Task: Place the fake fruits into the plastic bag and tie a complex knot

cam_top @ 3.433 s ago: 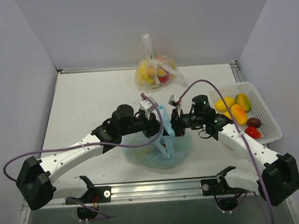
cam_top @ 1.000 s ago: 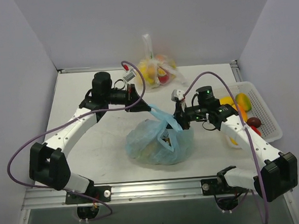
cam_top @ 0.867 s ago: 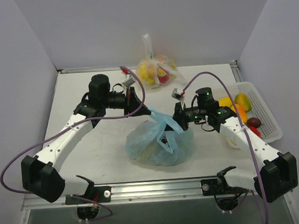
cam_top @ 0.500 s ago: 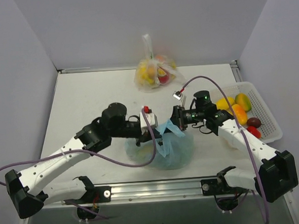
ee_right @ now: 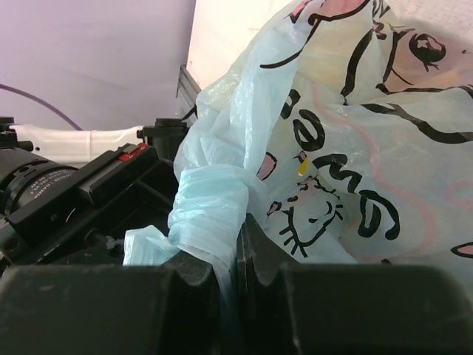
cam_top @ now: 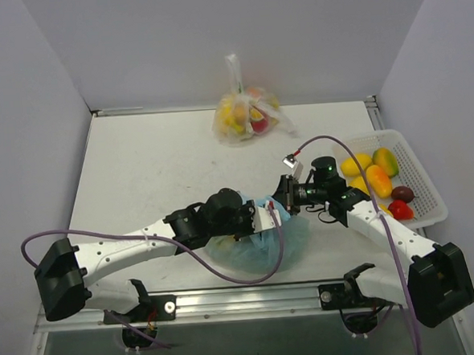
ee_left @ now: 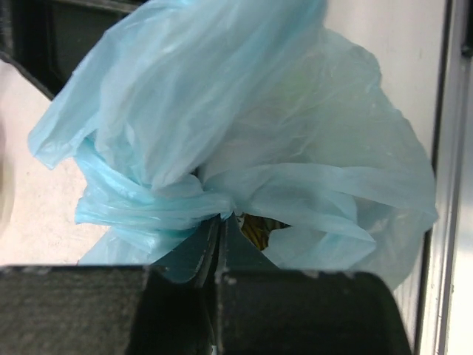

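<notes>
The light-blue plastic bag lies near the table's front, bulging with fruit. Its pink-and-black cartoon print shows in the right wrist view. My left gripper is shut on gathered plastic at the bag's top. A dark yellow fruit shows through a gap beside it. My right gripper is shut on a twisted blue handle strand, close to the left gripper. The handles bunch and cross between the jaws. I cannot tell if a knot is tied.
A white basket at the right holds several loose fruits: yellow, orange, red and dark brown. A clear knotted bag of fruit stands at the back wall. The left arm lies along the front of the table.
My left arm has swung from the back left round to the top of the bag. Its gripper is now close to the right gripper. The bag's top has gathered tighter.
</notes>
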Controlling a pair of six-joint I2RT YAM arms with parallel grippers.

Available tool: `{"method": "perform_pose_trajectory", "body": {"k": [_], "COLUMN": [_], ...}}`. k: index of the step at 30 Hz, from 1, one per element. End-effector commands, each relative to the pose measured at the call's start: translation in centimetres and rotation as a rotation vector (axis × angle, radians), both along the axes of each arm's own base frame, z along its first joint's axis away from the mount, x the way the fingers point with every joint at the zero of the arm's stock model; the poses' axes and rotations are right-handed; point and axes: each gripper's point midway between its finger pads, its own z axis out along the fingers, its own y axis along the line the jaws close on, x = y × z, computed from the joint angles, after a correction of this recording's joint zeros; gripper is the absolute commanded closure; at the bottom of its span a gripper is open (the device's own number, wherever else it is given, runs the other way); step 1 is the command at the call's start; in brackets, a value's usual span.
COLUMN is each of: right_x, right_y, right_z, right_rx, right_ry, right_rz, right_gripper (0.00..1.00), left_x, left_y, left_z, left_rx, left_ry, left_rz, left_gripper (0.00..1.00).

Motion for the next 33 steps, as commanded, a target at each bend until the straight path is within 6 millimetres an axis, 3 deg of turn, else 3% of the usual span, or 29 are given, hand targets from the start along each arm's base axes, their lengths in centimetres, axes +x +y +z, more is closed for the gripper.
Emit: {"method": "perform_pose_trajectory", "body": {"k": [1, 10, 12, 14, 15, 16, 18, 19, 20, 21, 23, 24, 25, 28, 31, 33], "right_x": [-0.3, -0.9, -1.2, -1.4, -1.5, -1.5, -1.7, -1.5, -1.3, -1.8, -1.4, -2.7, -3.0, -3.9, -2.0, 0.5], "right_y": [0.5, 0.7, 0.8, 0.8, 0.8, 0.8, 0.6, 0.4, 0.1, -0.5, -1.3, -2.2, -2.6, -4.3, -6.2, -7.4], "right_z": [3.7, 4.0, 3.9, 3.7, 3.4, 3.3, 3.3, 3.9, 4.0, 3.7, 5.3, 5.0, 5.4, 7.4, 8.5, 7.5], "right_rx": [0.13, 0.18, 0.185, 0.186, 0.182, 0.181, 0.179, 0.18, 0.172, 0.143, 0.109, 0.06, 0.05, 0.069, 0.065, 0.016], "right_ry": [-0.079, -0.053, -0.039, -0.042, -0.041, -0.043, -0.067, -0.089, -0.108, -0.12, -0.233, -0.184, -0.263, -0.319, -0.342, -0.332], "right_rz": [0.023, 0.017, 0.015, 0.017, 0.018, 0.022, 0.047, 0.051, 0.054, 0.087, 0.11, 0.121, 0.148, 0.146, 0.046, -0.036], "right_gripper": [1.0, 1.0, 1.0, 1.0, 1.0, 1.0, 0.87, 0.7, 0.61, 0.55, 0.46, 0.43, 0.38, 0.36, 0.38, 0.52], "left_x": [3.3, 7.0, 7.9, 7.4, 7.6, 6.5, 5.8, 4.9, 4.6, 4.3, 3.5, 3.3, 3.2, 3.1, 2.9, 2.4], "left_y": [1.2, 2.5, 2.6, 2.2, 1.7, 1.0, 0.6, 0.2, 0.2, 0.2, 0.2, 0.5, 0.6, 0.9, 0.8, 0.7], "left_z": [-2.0, -4.2, -3.5, -3.2, -2.0, -1.6, -0.5, -0.2, 0.0, 0.4, 0.5, 0.4, 0.4, 0.5, 1.1, 0.9], "left_rx": [0.055, 0.106, 0.058, 0.005, -0.058, -0.104, -0.157, -0.191, -0.205, -0.228, -0.252, -0.256, -0.264, -0.285, -0.317, -0.325], "left_ry": [-0.039, -0.084, -0.081, -0.015, -0.006, 0.053, 0.069, 0.11, 0.117, 0.12, 0.154, 0.165, 0.185, 0.213, 0.241, 0.271], "left_rz": [0.12, 0.255, 0.286, 0.257, 0.244, 0.196, 0.156, 0.118, 0.109, 0.097, 0.076, 0.076, 0.082, 0.094, 0.1, 0.088], "left_gripper": [1.0, 1.0, 1.0, 1.0, 1.0, 1.0, 1.0, 1.0, 1.0, 1.0, 1.0, 1.0, 1.0, 1.0, 1.0, 1.0]}}
